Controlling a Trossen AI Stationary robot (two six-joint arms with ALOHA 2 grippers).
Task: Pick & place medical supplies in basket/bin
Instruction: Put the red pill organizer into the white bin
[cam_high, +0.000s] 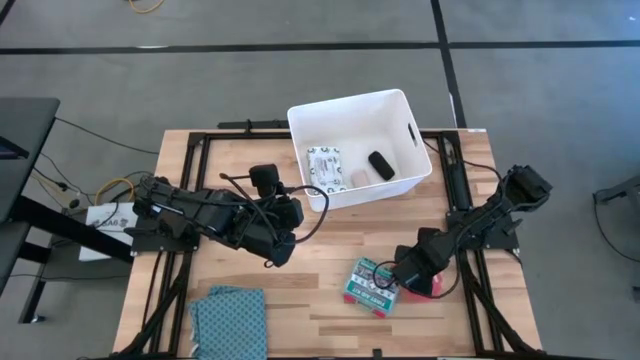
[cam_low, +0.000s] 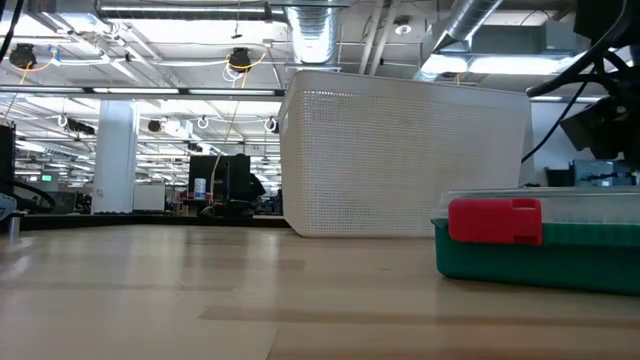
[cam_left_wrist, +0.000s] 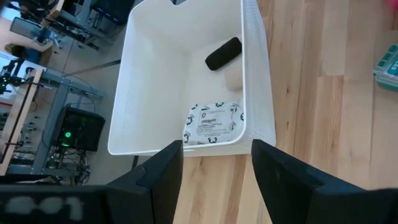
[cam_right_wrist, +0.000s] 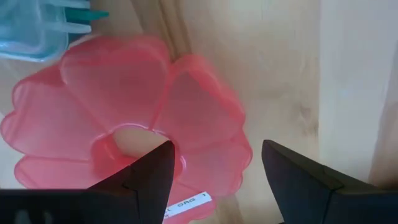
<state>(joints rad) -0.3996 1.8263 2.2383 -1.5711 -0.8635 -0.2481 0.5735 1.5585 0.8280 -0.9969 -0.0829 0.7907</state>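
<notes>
The white bin (cam_high: 360, 145) stands at the table's far middle and holds the patterned white packet (cam_high: 324, 165), the beige block (cam_high: 357, 176) and the black piece (cam_high: 381, 165). My left gripper (cam_left_wrist: 216, 155) hovers open just near of the bin's near-left corner (cam_high: 285, 235). The green-and-red pack (cam_high: 371, 284) lies flat near the table's near edge. The pink-red flower-shaped disc (cam_right_wrist: 124, 118) lies to its right. My right gripper (cam_right_wrist: 214, 162) is open over the disc (cam_high: 425, 288), one finger above its centre, the other past its rim. The white roll is out of view. My right gripper comes down slanting from the table's right, its open fingers (cam_right_wrist: 146, 171) astride the disc's petal rim (cam_right_wrist: 211, 143). I cannot tell whether they touch the disc, which lies flat on the table.
A folded teal cloth (cam_high: 228, 318) lies at the near-left corner of the table. In the low view the bin (cam_low: 400, 160) and the green pack with its red clasp (cam_low: 495, 220) stand on the wood. Bare wood lies between the two arms.
</notes>
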